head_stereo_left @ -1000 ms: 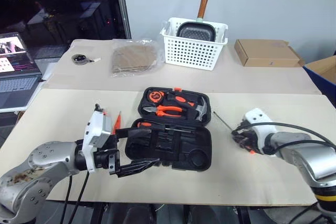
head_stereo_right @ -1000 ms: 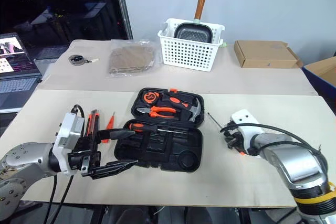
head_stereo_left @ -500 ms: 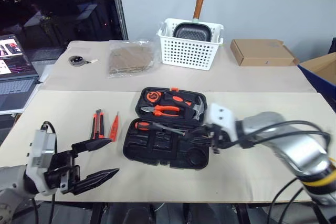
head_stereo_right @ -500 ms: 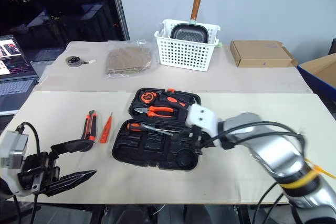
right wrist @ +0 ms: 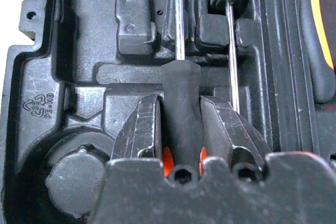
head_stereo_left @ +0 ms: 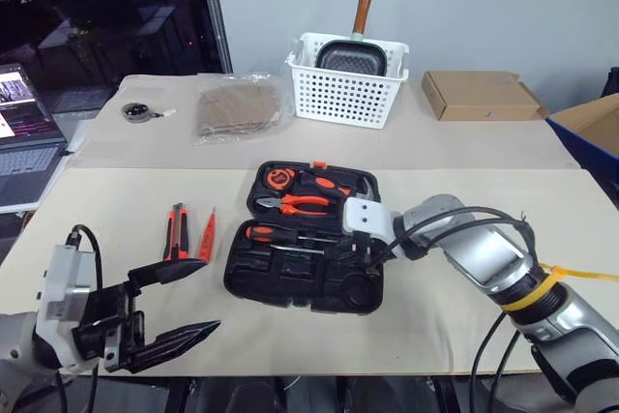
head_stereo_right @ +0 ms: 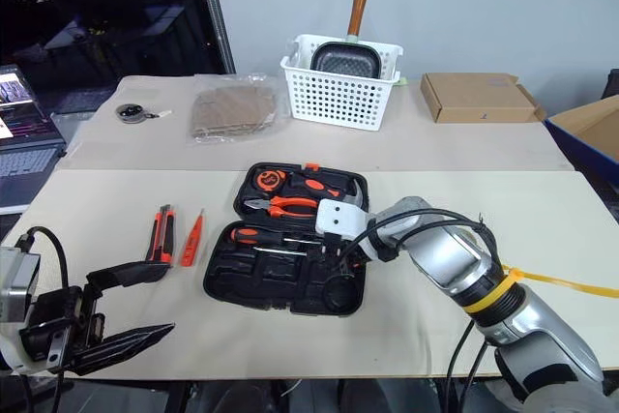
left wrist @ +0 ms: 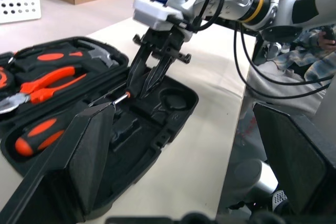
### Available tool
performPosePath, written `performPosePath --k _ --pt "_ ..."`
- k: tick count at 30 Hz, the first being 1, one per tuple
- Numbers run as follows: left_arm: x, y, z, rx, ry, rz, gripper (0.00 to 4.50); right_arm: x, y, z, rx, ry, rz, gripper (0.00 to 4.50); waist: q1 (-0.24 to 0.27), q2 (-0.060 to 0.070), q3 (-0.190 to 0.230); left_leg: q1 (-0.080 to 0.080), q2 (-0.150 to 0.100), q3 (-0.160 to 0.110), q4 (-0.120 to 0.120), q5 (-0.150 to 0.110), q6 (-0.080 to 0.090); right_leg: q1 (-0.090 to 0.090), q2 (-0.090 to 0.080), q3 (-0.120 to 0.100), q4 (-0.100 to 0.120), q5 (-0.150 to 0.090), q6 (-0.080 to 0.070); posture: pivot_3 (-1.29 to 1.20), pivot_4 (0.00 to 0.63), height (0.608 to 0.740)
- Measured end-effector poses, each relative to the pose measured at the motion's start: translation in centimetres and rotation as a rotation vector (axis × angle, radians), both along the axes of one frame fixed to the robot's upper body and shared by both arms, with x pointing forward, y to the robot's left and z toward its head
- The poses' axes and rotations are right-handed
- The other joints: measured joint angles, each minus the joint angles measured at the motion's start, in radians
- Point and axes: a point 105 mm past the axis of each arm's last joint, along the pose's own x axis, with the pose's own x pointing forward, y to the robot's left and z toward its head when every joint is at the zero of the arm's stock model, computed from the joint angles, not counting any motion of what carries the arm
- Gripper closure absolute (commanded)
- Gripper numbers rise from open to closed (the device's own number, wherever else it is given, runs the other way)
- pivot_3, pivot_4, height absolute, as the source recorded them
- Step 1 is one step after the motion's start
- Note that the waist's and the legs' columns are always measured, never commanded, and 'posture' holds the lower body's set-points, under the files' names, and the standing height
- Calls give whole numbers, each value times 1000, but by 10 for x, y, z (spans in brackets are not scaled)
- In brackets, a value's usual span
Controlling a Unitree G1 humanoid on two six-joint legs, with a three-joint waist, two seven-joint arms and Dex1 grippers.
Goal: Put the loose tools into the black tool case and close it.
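Case [head_stereo_left: 290, 278]: black, moulded recesses inside. Pliers [head_stereo_left: 302, 204] in it: orange handles, steel jaws. Tape measure [head_stereo_left: 281, 177]: orange with black. Hammer [head_stereo_left: 365, 202]: grey steel head. Seated screwdriver [head_stereo_left: 266, 233]: orange-and-black handle, silver shaft. Held screwdriver [right wrist: 180, 95]: black grip with orange showing between black fingers [right wrist: 144, 129]. Knife [head_stereo_left: 178, 230] beside the case: orange and black. Tester [head_stereo_left: 207, 234] next to the knife: orange. Basket [head_stereo_left: 346, 79]: white, perforated with a regular hole grid. Pan [head_stereo_left: 354, 53] in it: dark, brown wooden handle. Box [head_stereo_left: 479, 96]: plain tan cardboard. Table [head_stereo_left: 116, 210]: beige.
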Motion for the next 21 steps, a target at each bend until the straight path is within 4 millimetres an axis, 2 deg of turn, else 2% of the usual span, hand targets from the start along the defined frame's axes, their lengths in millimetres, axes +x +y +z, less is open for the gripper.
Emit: performPosePath --k 8,21 --pt "1 -2 1 8 -10 4 0 3 2 -1 3 68 -30 3681 -2 0 0 1 1 1 0 0 0 0 1 0 1 0 -1 0 150 740" --pt "4 -5 2 9 -15 -5 0 10 4 -1 -25 80 43 3681 -2 0 0 2 1 1 0 0 0 0 1 0 2 0 -1 0 150 740"
